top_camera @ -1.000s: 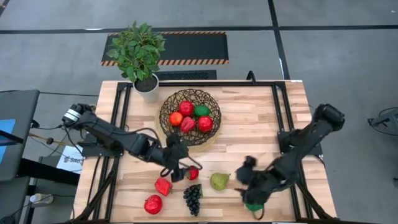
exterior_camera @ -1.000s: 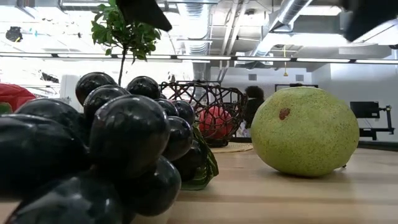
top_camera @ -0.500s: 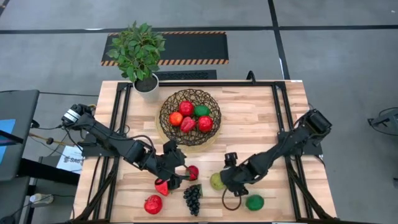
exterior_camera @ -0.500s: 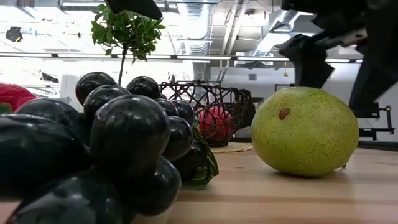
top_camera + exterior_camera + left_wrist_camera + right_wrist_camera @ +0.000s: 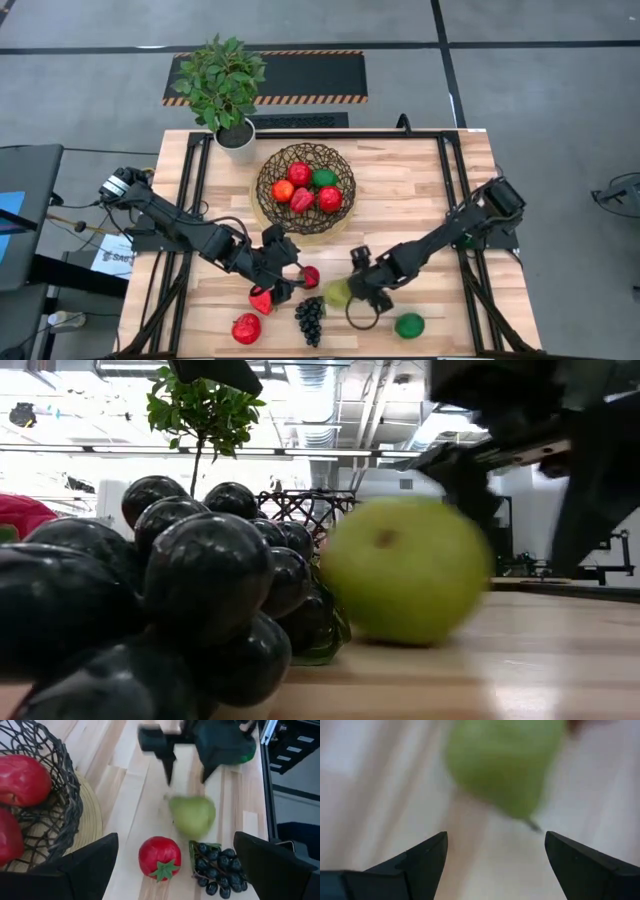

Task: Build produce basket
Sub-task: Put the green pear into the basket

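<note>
Pear: the yellow-green pear (image 5: pixel 338 292) lies loose on the table, on the near side of the basket, just beside the grape bunch; in the low view it looks smeared, so I judge it is rolling.
Basket: the woven wire basket (image 5: pixel 306 187) sits at the table's middle with five pieces inside, red, orange and green.
Right gripper: the right gripper (image 5: pixel 358 298) is at the pear's outer side, fingers spread and empty; in its wrist view the pear (image 5: pixel 506 767) lies ahead of the fingertips, not between them.
Left gripper: the left gripper (image 5: pixel 283 280) hangs on the near side of the basket, wide open and holding nothing, just beside a red tomato (image 5: pixel 311 276).
Other produce: the grape bunch (image 5: pixel 310 318), a red pepper-like piece (image 5: pixel 262 299), a red strawberry-like piece (image 5: pixel 246 328) and a green piece (image 5: pixel 409 325) lie farther from the basket than the pear.
Risk, pear: a round fruit nudged by one finger is likely to roll on toward the grapes, so the fingers may close on air.
Risk, crowding: both grippers work close together on the basket's near side; a sideways reach could knock the tomato or bring the arms into contact.
Risk, grip: a pinch on the tapered end may squirt the pear out.
</note>
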Available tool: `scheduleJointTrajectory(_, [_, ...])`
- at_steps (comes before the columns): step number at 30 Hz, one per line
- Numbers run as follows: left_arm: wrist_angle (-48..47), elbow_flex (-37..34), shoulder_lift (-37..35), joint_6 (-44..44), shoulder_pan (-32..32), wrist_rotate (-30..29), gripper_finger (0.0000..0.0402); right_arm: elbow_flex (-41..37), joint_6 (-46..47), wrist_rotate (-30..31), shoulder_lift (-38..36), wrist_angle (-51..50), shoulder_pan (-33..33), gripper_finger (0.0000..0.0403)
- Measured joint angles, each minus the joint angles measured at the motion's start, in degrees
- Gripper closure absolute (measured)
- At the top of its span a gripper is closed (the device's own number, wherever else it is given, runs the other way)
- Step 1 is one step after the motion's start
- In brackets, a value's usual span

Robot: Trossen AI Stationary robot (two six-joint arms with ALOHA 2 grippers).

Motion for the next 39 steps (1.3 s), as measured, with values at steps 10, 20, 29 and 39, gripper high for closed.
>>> scheduleJointTrajectory(10, [-0.03,0.00,0.09,-0.42,-0.02,-2.16,0.0020,0.29,0.54,-3.14,6.85,6.51,-3.87,0.0082])
scheduleJointTrajectory(20, [-0.11,0.00,0.09,-1.46,-0.31,-3.35,0.0020,-0.01,1.66,0.02,6.53,8.47,-5.95,0.0140])
scheduleJointTrajectory(29, [-0.27,0.00,0.09,-1.57,-1.41,-1.51,0.0020,-0.14,2.04,0.14,3.03,0.30,-5.94,0.0143])
scheduleJointTrajectory(39, [-0.65,0.00,-0.36,-2.79,-3.15,1.26,0.0020,0.04,2.09,0.11,-7.64,6.29,-5.98,0.0133])
